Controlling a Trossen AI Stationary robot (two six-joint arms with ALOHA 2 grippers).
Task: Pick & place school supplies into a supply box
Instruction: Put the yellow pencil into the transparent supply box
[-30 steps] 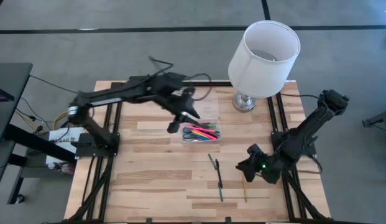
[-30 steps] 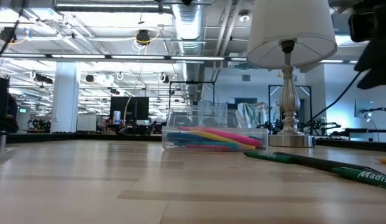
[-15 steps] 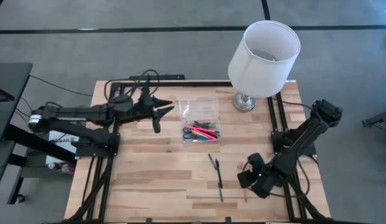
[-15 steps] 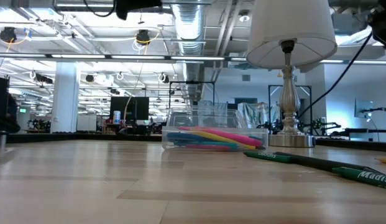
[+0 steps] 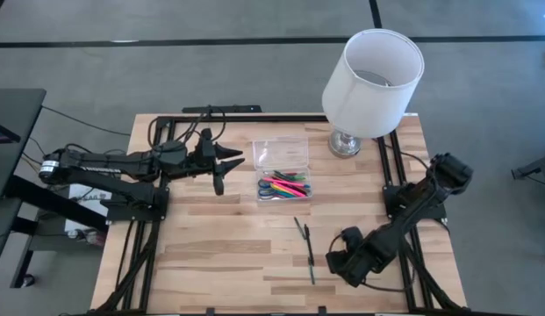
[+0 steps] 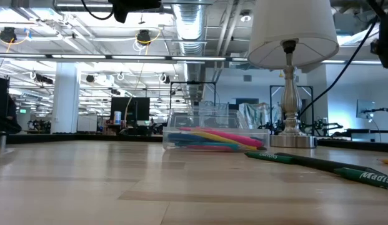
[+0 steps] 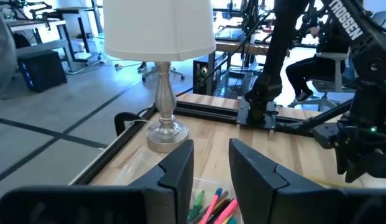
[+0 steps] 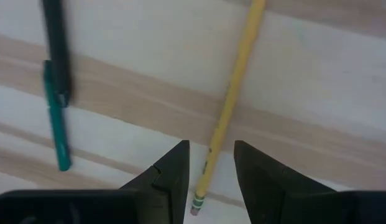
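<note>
Right gripper [image 8: 210, 163] hangs low over the near right part of the table [image 5: 211, 254], fingers spread, nothing between them yet. Yellow pencil [image 8: 233, 99] lies flat on the wood directly below, its eraser end sitting in the gap between the two fingers. So the step in hand looks like picking up that pencil.

To do it well: the fingers already straddle the pencil across its length, good. Go straight down, no sideways drift, close only once the tips are near the wood, else the pencil rolls off. Grabbing this near the eraser end means it will likely droop; taking it nearer the middle would be safer. A green pen [image 8: 56, 127] and a dark pen [image 8: 57, 46] lie well apart to one side, no risk of catching them.

Supply box [image 5: 283, 171] sits mid-table near the lamp [image 5: 370, 75], lid open, with pink, yellow and green pens [image 6: 212, 139] already inside. Two dark pens [image 5: 305, 247] lie on the table between the box and the right gripper. Carry the pencil in lined up with the box's long side, clear of the lampshade.

Left gripper [image 5: 221, 167] waits off to the box's left side above the table, fingers apart, empty.
</note>
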